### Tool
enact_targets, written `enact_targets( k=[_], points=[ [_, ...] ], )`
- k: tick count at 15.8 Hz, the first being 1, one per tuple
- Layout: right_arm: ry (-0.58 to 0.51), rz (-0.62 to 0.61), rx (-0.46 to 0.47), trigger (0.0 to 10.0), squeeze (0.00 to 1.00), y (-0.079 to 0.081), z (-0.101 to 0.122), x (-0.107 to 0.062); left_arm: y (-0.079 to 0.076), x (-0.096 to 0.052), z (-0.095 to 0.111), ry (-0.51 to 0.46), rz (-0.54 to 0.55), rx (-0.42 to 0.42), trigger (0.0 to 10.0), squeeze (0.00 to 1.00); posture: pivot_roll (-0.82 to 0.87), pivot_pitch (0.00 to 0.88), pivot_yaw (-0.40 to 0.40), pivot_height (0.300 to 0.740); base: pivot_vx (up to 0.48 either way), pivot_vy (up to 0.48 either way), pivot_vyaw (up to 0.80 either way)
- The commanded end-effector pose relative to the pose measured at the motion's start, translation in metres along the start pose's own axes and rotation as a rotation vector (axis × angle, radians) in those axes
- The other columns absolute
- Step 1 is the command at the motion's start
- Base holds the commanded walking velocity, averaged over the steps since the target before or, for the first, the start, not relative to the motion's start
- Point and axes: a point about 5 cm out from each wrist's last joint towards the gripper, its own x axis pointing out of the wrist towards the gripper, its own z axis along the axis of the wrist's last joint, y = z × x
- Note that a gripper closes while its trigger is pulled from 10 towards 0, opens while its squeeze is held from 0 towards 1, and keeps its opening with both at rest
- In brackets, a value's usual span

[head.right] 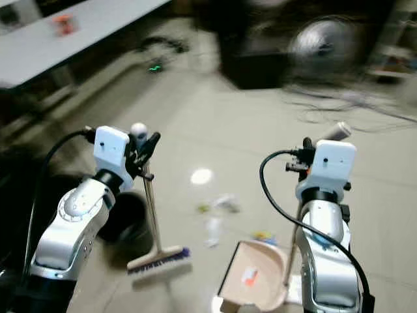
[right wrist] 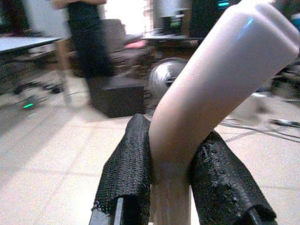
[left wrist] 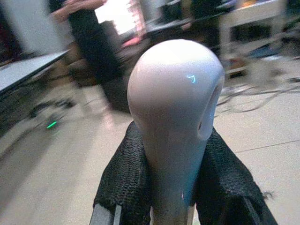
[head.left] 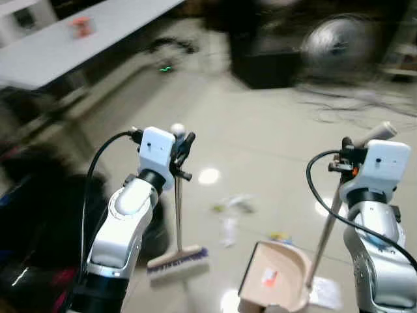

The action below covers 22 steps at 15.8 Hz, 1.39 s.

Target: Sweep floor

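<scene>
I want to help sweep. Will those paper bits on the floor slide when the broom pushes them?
Probably. The paper bits look thin and crumpled, so likely light. The floor is shiny and smooth, so they should slide easily, maybe flutter aside. The broom, held by the left gripper, stands just beside them.

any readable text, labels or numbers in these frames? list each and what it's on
None can be read.
Orange-red mark inside the beige plastic dustpan: too blurred to tell whether it is print.
Orange object on the long white table: blurred, nothing legible.
Small blue glint on the rounded white broom handle tip: a reflection, not text.
</scene>
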Motion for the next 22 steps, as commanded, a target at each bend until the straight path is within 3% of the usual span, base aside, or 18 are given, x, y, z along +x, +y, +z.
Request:
enact_targets(
  k=[1,4,6,12,22],
  points=[
    [-0.067,-0.009,0.007,10.0,0.00,-0.001,0.014,-0.003,0.000,0.003,0.008,-0.045,-0.006,0.018,10.0,0.00,-0.07,0.012,0.111,0.740,0.371,0.000,-0.80],
    [-0.064,-0.001,0.001,10.0,0.00,0.000,0.013,-0.002,0.004,0.004,0.009,-0.055,0.015,0.027,10.0,0.00,-0.07,0.008,0.110,0.740,0.374,0.000,-0.75],
    [-0.052,0.037,-0.033,10.0,0.00,0.004,0.011,-0.001,0.007,0.004,0.010,-0.061,0.036,0.039,10.0,0.00,-0.07,0.007,0.110,0.740,0.371,0.000,0.00],
    [-0.050,0.094,0.003,10.0,0.00,0.009,0.012,-0.002,0.017,0.001,0.010,-0.064,0.087,0.053,10.0,0.00,-0.07,0.018,0.103,0.740,0.366,0.000,0.00],
    [-0.011,0.006,-0.056,10.0,0.00,-0.005,0.004,-0.002,-0.002,-0.004,-0.004,0.005,-0.046,0.000,10.0,0.00,-0.07,0.031,0.109,0.740,0.000,0.000,0.00]
  ],
)
